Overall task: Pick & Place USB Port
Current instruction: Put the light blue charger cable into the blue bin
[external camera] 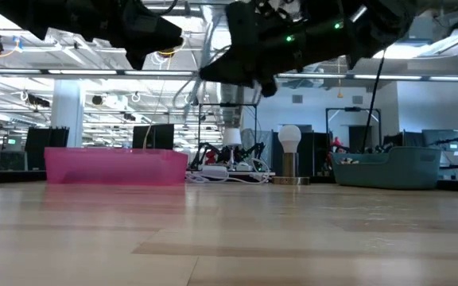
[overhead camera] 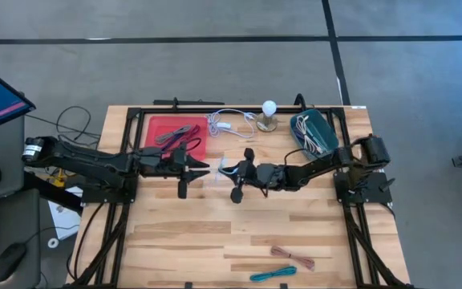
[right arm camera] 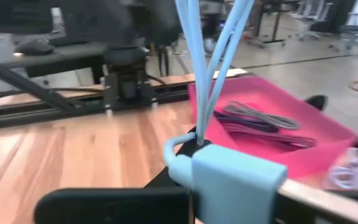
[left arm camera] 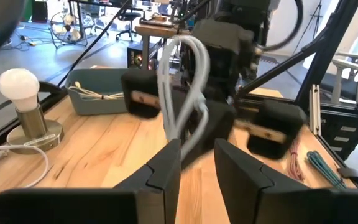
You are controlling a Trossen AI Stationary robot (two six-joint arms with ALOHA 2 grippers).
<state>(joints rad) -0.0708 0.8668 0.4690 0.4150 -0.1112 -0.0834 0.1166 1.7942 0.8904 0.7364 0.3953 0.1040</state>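
A light blue USB cable [left arm camera: 185, 93], gathered into loops with a blocky plug [right arm camera: 232, 183], hangs in the air above the table's middle [overhead camera: 222, 167]. My right gripper [overhead camera: 231, 170] reaches in level from the table's right and is shut on it. My left gripper [left arm camera: 197, 165] faces it from the left [overhead camera: 205, 168], open, with the end of the loop just past its fingertips. A pink tray [overhead camera: 179, 136] with several cables lies at the far left. A teal bin [overhead camera: 315, 132] with cables lies at the far right. My right gripper is shut on the cable's plug end [right arm camera: 232, 183], coming at it level from the table's right side. The plug itself hides the place of contact. The cable loops [right arm camera: 210, 56] run on past the fingers toward my left gripper, lifted clear of the table.
A bulb lamp [overhead camera: 269, 114] and a loose white cable [overhead camera: 231, 122] lie at the far edge between tray and bin. A reddish cable [overhead camera: 293, 257] and a teal one [overhead camera: 271, 275] lie near the front edge. Bare wood spreads across the table's middle and left front.
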